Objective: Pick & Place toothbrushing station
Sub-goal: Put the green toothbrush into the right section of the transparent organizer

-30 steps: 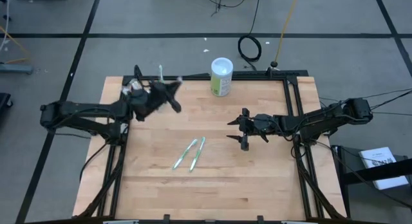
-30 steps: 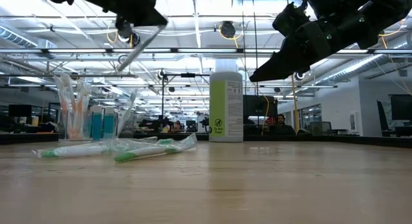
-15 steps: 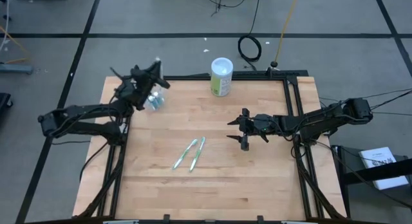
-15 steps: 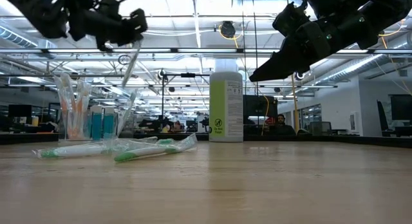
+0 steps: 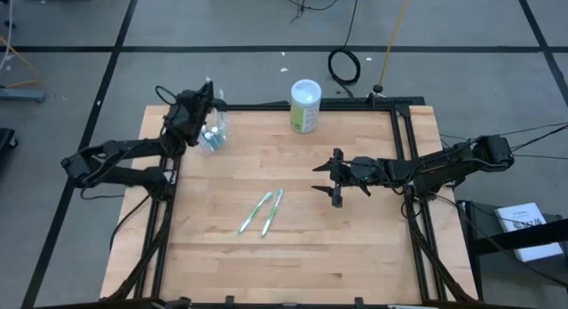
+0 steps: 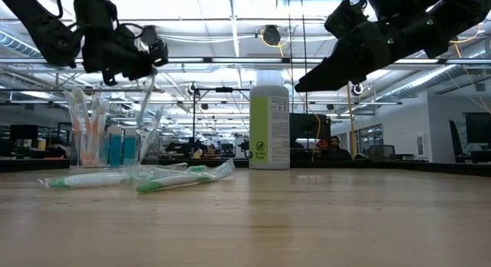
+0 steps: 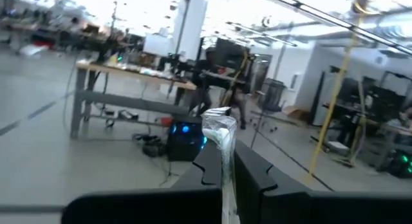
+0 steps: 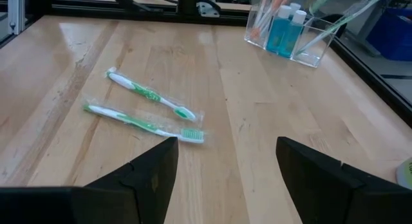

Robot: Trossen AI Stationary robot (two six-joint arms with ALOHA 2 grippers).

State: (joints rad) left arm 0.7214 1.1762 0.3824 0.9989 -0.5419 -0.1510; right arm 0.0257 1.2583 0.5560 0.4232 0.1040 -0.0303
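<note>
Nearest on the table (image 5: 355,247) lie two wrapped green-and-white toothbrushes (image 5: 263,210), side by side and slightly splayed, close to the middle of the wood. To their right the right pincer (image 5: 335,178) hangs above the boards with its fingers spread apart and nothing between them; from its own wrist camera both brushes (image 8: 147,112) lie clear of it on the table.

Farther back, at the table's rear left corner, stands the toothbrushing station (image 6: 107,143), a small clear cup holding upright pinkish and green brushes and little teal tubes. The left pincer (image 5: 197,115) hovers right over it, clenched on a wrapped toothbrush (image 6: 144,97) that slants down toward the cup's mouth. I cannot tell whether its tip is inside.

Along the rear edge, toward the middle, stands a green-and-white canister (image 5: 304,106), well apart from the cup.
</note>
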